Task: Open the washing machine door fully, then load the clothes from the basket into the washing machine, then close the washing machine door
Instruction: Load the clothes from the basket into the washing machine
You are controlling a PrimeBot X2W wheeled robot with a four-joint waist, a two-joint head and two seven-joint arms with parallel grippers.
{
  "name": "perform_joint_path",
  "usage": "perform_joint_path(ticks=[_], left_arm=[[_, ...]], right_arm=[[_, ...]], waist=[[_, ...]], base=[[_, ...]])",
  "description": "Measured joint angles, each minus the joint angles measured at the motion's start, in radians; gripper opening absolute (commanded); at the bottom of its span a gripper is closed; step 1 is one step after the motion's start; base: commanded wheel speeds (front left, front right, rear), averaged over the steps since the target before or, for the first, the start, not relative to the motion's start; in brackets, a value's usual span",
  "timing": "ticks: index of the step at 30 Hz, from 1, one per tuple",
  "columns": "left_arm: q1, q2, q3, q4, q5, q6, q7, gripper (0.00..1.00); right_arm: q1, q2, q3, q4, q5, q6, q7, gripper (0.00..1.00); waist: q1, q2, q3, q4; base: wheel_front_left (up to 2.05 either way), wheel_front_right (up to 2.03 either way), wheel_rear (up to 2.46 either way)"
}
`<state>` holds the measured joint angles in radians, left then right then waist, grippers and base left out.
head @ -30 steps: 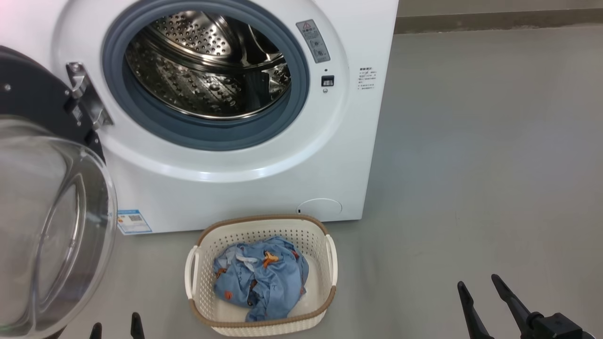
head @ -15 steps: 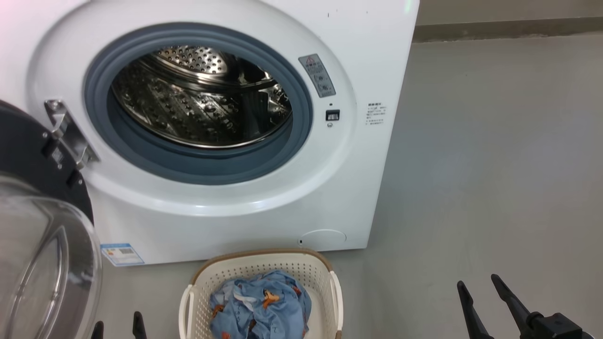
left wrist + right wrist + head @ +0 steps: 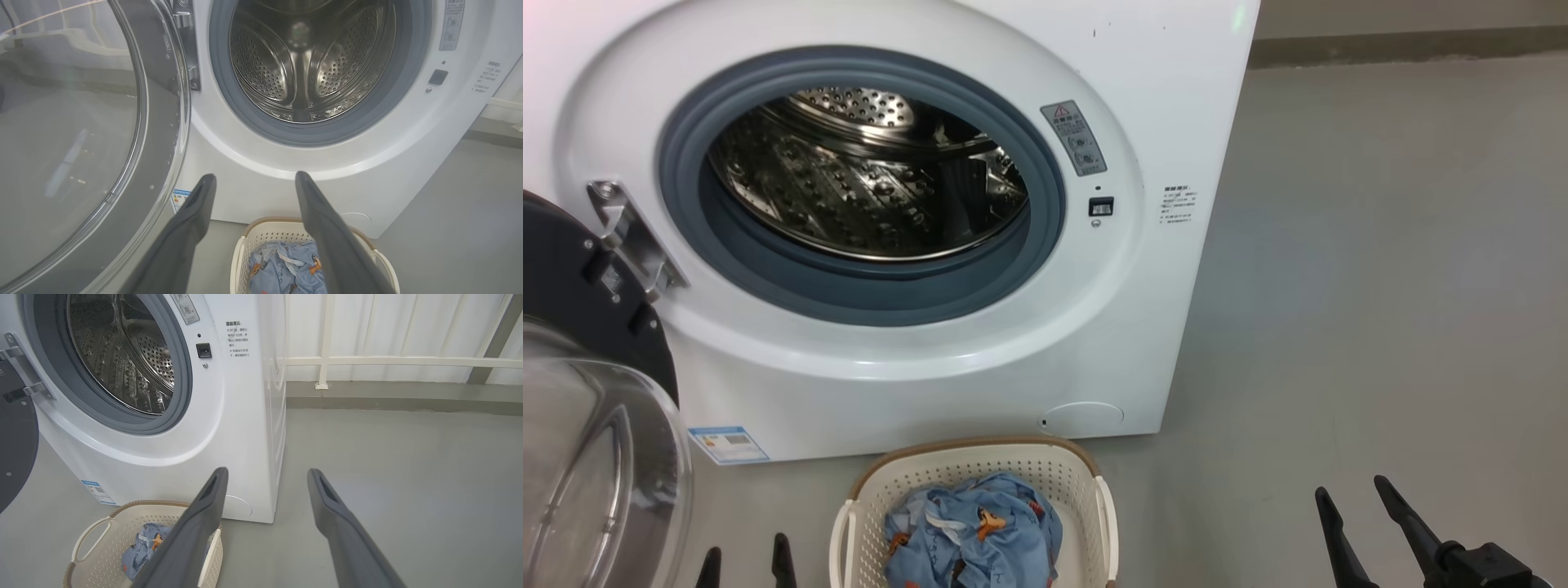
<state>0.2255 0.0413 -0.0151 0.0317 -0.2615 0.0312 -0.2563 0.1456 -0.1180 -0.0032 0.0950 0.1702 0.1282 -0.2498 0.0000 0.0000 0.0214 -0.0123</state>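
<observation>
The white washing machine (image 3: 1143, 343) stands ahead with its steel drum (image 3: 866, 180) bare inside a grey gasket. Its door (image 3: 596, 457) is swung out to the left, glass bowl bulging toward me; the same door (image 3: 81, 143) covers the left of the left wrist view. On the floor in front sits the cream basket (image 3: 1086, 498) holding blue clothes (image 3: 972, 531), also seen as basket (image 3: 253, 241) and clothes (image 3: 282, 269). My left gripper (image 3: 742, 562) is open, low left of the basket. My right gripper (image 3: 1352, 490) is open, off to the basket's right, above bare floor.
Grey floor (image 3: 1380, 286) spreads to the right of the machine. A white railing (image 3: 388, 361) and a low kerb run along the back wall. A blue label (image 3: 727, 445) sits low on the machine's front.
The head camera has tilted up, so machine and basket sit lower in view. My left fingertips show slightly higher and further right. The right gripper holds its place.
</observation>
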Motion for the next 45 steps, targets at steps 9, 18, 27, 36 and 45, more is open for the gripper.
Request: perform_joint_path(ticks=[9,18,27,36,45], left_arm=[[-0.016,0.001,-0.058,0.070,0.028,-0.036,0.001,1.00],[-0.219,0.015,-0.096,0.229,-0.021,-0.107,0.075,1.00],[-0.380,0.068,-0.109,0.364,-0.077,-0.134,0.235,1.00],[-0.503,0.122,-0.109,0.471,-0.093,-0.143,0.317,1.00],[-0.635,0.170,-0.091,0.574,-0.116,-0.124,0.394,1.00]], right_arm=[[-0.033,0.024,0.014,-0.004,0.000,0.000,0.000,1.00],[-0.134,0.057,0.042,-0.009,0.009,0.000,0.000,1.00],[-0.230,0.067,0.083,-0.007,0.031,0.000,0.000,1.00],[-0.300,0.069,0.126,-0.015,0.084,0.000,0.000,1.00],[-0.337,0.070,0.134,-0.030,0.088,0.001,0.000,1.00]], waist=[[0.0000,0.0000,0.065,-0.022],[0.0000,0.0000,0.193,-0.082],[0.0000,0.0000,0.342,-0.175],[0.0000,0.0000,0.470,-0.264],[0.0000,0.0000,0.617,-0.335]], base=[[0.00,0.00,0.00],[0.00,0.00,0.00],[0.00,0.00,0.00],[0.00,0.00,0.00],[0.00,0.00,0.00]])
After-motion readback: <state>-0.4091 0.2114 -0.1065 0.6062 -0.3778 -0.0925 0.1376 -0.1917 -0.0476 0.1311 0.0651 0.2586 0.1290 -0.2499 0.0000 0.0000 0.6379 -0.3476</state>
